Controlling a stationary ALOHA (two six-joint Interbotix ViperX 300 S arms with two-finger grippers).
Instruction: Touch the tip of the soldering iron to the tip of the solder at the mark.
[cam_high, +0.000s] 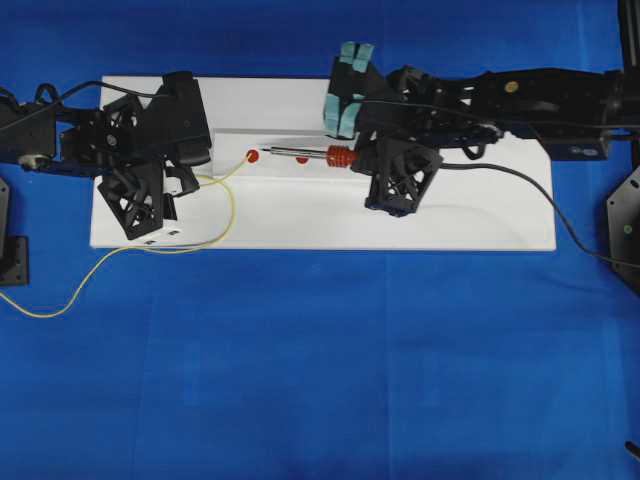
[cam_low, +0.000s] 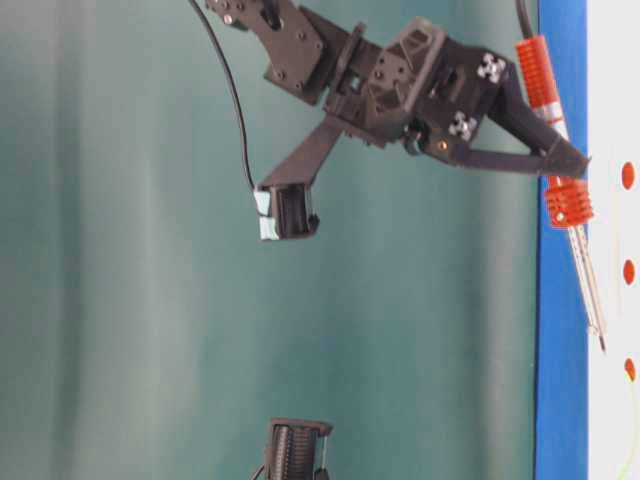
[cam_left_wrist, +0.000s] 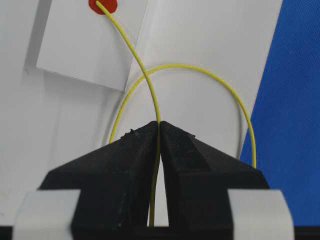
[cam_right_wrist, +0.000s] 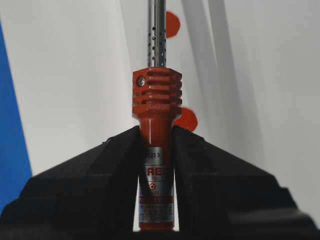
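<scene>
The yellow solder (cam_left_wrist: 145, 75) runs out of my left gripper (cam_left_wrist: 159, 122), which is shut on it, and its tip lies on a red mark (cam_left_wrist: 103, 5). From overhead the solder (cam_high: 228, 172) rises from the left gripper (cam_high: 188, 182) to that mark (cam_high: 252, 155). My right gripper (cam_right_wrist: 156, 135) is shut on the red-orange handle of the soldering iron (cam_right_wrist: 156, 95). The iron (cam_high: 305, 153) lies level, pointing left from the right gripper (cam_high: 365, 160). Its dark tip (cam_low: 602, 345) hovers just short of the mark (cam_low: 630, 368), with a small gap.
All this is over a white board (cam_high: 300, 225) on blue cloth. Two more red marks (cam_right_wrist: 187, 119) (cam_right_wrist: 172, 24) lie under the iron. The slack solder trails off the board's front edge, near its left end (cam_high: 60, 300). The iron's black cord (cam_high: 560, 215) runs off to the right.
</scene>
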